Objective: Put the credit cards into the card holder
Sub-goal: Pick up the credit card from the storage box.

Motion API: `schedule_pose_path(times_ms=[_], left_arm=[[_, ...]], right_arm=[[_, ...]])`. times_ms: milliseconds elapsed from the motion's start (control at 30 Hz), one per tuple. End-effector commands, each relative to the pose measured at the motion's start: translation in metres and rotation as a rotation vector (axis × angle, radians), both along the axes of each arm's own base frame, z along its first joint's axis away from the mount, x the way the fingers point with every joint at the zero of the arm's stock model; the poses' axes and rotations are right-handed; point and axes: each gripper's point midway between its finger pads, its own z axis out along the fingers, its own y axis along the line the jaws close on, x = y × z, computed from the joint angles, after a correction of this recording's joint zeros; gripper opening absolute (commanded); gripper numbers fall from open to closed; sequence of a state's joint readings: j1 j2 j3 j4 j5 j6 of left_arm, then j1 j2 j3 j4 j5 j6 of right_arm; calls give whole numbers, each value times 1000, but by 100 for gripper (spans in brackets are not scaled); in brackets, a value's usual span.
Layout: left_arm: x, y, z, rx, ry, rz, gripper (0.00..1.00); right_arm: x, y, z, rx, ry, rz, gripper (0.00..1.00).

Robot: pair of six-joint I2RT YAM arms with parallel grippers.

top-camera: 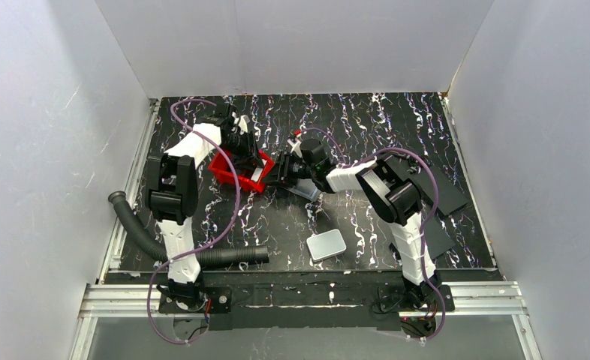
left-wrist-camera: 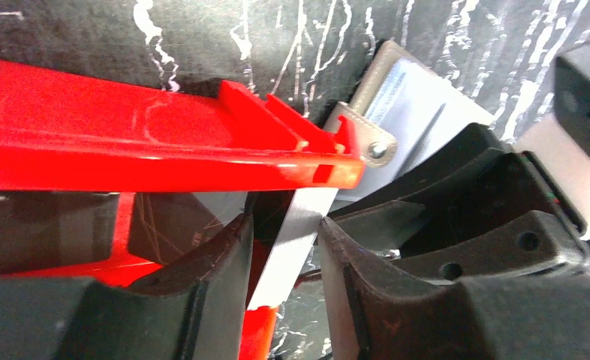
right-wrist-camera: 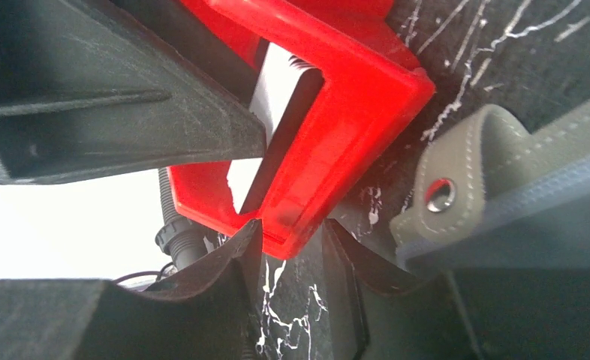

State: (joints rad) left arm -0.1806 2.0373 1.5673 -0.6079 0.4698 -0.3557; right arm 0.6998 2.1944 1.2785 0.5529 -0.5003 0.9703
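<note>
Black white-veined desk (top-camera: 367,120), white walls (top-camera: 299,45). Left end effector (left-wrist-camera: 281,225) straddles credit card (left-wrist-camera: 298,251), grip unclear; right end effector (right-wrist-camera: 292,232) parted.

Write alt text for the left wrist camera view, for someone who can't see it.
A pale credit card sits between the left hand's two dark fingers, just under the red tray's rim. Beyond the tray's corner lies the grey card holder, pale blue plastic sleeves showing in it.

One tray (top-camera: 221,169), one card holder (right-wrist-camera: 487,146), one slab (top-camera: 326,244)
</note>
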Motion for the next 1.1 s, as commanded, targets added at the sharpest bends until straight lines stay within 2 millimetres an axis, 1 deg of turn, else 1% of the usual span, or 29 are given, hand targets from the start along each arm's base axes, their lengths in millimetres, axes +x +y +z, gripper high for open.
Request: schedule_pose_path(times_ms=[0, 67, 267, 367, 400, 433, 500, 533, 600, 700, 800, 933, 1067], left_arm=[[-4, 15, -1, 151, -8, 5, 33], [-4, 16, 0, 164, -12, 6, 32], [-6, 12, -2, 194, -14, -20, 38], [-7, 10, -1, 215, -23, -36, 38], [-7, 10, -1, 222, -27, -35, 36], [-7, 11, -1, 231, -31, -33, 32], [-5, 13, 3, 241, -44, -26, 20], [-4, 14, 6, 245, -54, -21, 15], [-3, 11, 13, 229, -75, -23, 11], [0, 7, 22, 201, -99, -28, 7], [0, 6, 27, 196, -111, -32, 5], [-2, 8, 27, 204, -112, -36, 2], [-3, 11, 33, 218, -123, -29, 0]], right_arm=[[3, -2, 20, 36, -43, -4, 43], [3, -3, 21, 32, -49, -6, 43], [2, -8, 24, 4, -72, -11, 43], [2, -13, 27, -13, -88, -14, 43], [2, -15, 29, -16, -93, -16, 43], [2, -17, 30, -16, -95, -17, 43], [2, -19, 33, -15, -98, -20, 43], [2, -20, 34, -14, -100, -20, 43], [3, -21, 36, -12, -106, -21, 43], [3, -22, 36, -12, -105, -21, 43], [2, -22, 36, -13, -104, -21, 43], [2, -22, 35, -16, -105, -19, 43], [2, -23, 35, -24, -112, -18, 43]])
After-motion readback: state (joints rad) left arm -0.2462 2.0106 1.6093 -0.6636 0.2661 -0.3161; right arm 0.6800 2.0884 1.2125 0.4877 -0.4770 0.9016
